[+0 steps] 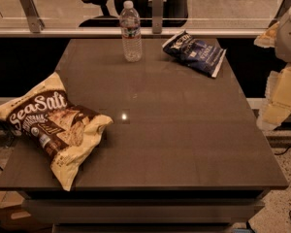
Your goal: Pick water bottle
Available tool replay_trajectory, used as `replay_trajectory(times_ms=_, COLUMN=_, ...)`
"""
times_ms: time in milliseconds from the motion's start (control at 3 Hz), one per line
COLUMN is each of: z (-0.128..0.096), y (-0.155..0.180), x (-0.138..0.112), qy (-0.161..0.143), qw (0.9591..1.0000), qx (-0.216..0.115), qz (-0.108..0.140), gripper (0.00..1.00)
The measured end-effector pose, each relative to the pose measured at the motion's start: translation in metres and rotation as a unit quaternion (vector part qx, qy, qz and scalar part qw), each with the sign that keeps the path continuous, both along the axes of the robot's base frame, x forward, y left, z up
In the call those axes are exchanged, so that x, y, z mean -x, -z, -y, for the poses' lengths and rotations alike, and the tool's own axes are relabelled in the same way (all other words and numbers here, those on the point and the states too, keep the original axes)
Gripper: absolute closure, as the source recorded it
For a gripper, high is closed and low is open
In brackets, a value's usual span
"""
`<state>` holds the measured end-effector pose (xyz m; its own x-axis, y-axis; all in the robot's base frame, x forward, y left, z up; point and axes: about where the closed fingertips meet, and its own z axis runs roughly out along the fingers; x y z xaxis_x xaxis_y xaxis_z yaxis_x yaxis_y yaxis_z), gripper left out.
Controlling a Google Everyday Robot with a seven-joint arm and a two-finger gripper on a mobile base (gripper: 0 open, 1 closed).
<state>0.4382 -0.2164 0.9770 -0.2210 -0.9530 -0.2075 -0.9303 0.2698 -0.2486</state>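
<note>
Counter with open middle, water bottle upright at the far edge.
Near left, the SeaSalt bag overhangs the left edge. Open surface runs from it to the right edge, where the gripper hangs just outside; its jaws are fully open. Farther back the bottle stands near the back edge, long axis vertical, cap up, a blue snack bag to its right.

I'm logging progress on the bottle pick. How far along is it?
Nothing looks done yet: the water bottle stands upright near the far edge of the table, untouched. In hand: the gripper hangs beyond the table's right side, well apart from the bottle. Left: reach across, grasp it and lift.
</note>
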Motion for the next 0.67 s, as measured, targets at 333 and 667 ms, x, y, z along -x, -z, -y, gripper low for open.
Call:
replay_trajectory(times_ms=333, z=0.000, y=0.000, x=0.000, qy=0.000, qw=1.0000, qx=0.000, qz=0.000, gripper=0.00)
replay_trajectory(times_ms=667, z=0.000, y=-0.011, x=-0.005, qy=0.006, qw=0.9997, qx=-0.005, qz=0.023, gripper=0.00)
